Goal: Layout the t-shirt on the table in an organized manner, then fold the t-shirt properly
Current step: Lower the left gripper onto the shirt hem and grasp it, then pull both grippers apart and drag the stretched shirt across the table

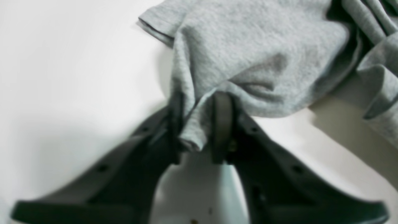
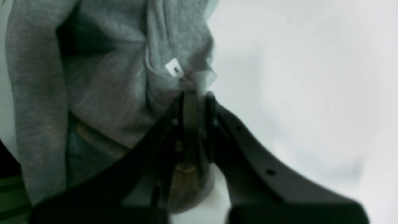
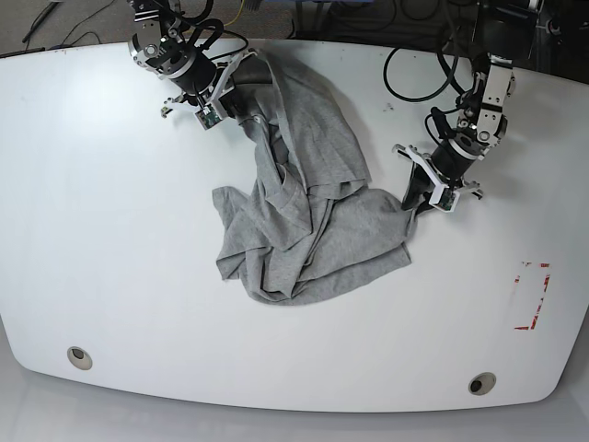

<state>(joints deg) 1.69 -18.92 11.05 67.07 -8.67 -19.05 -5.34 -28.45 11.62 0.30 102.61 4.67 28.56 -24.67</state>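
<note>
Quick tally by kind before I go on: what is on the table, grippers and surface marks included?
Garments: 1, the t-shirt
Grippers: 2, left gripper, right gripper
Round holes: 2
Red outline marks: 1
Total: 6

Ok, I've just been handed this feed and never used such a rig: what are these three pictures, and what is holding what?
The base view looks down on a white table with two robot arms at its far edge. The other two pictures come from cameras on the arms' wrists, looking along the black fingers. A crumpled heather-grey t-shirt lies on the table. The left gripper, on the base view's right, has a fold of the shirt's edge between its fingers, near a short sleeve. The right gripper, on the base view's left, is shut on the fabric beside a small white tag. A red outline mark and two round holes are also on the table.
</note>
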